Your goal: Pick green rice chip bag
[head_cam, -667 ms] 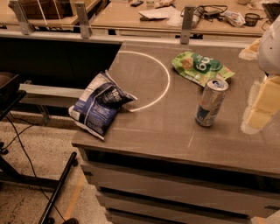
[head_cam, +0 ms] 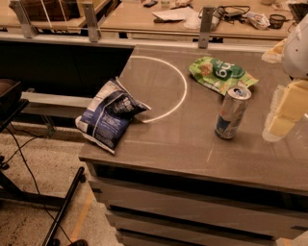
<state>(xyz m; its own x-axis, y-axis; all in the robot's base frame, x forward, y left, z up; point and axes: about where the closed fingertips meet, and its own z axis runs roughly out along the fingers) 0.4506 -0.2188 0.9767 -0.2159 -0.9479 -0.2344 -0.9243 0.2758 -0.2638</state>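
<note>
The green rice chip bag (head_cam: 221,74) lies flat on the brown table (head_cam: 168,149), at the back right, just outside a white ring marked on the top. It is light green with white lettering and a tan round picture. My gripper (head_cam: 285,113), yellowish below a white arm, hangs at the right edge of the camera view. It is above the table, to the right of and nearer than the bag, and apart from it.
A silver and blue drink can (head_cam: 232,113) stands upright just in front of the bag, left of my gripper. A larger dark blue-and-white chip bag (head_cam: 110,115) overhangs the table's left edge. A cluttered desk (head_cam: 192,14) runs behind. Black stand legs (head_cam: 62,206) are on the floor at the left.
</note>
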